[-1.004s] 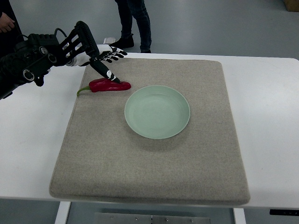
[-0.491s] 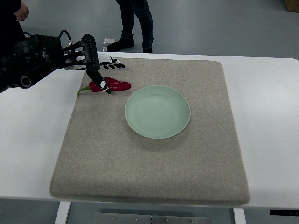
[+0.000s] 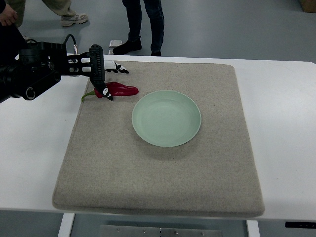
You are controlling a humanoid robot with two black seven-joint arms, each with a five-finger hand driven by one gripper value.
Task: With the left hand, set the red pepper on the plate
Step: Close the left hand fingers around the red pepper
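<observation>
The red pepper [image 3: 123,90] lies on the grey mat [image 3: 163,173], its green stem [image 3: 87,95] pointing left, just left of the pale green plate [image 3: 166,118]. My left hand [image 3: 106,81], black with white joints, comes in from the left edge and hovers over the pepper's stem end. One finger [image 3: 98,69] bends down across the pepper, and its tip touches the near side. The other fingers [image 3: 117,69] stretch out behind the pepper, apart from it. The pepper still rests on the mat. The plate holds nothing. My right hand is out of the picture.
The mat covers most of a white table [image 3: 281,128]. Beyond the far edge, a person's dark-trousered legs [image 3: 143,24] stand on the floor. Another person's shoe [image 3: 74,19] and a hand [image 3: 7,15] show at the top left.
My left hand drew back left along the pepper from its middle to its stem end, and its finger bent down more steeply. The pepper has not moved. People behind the table shifted.
</observation>
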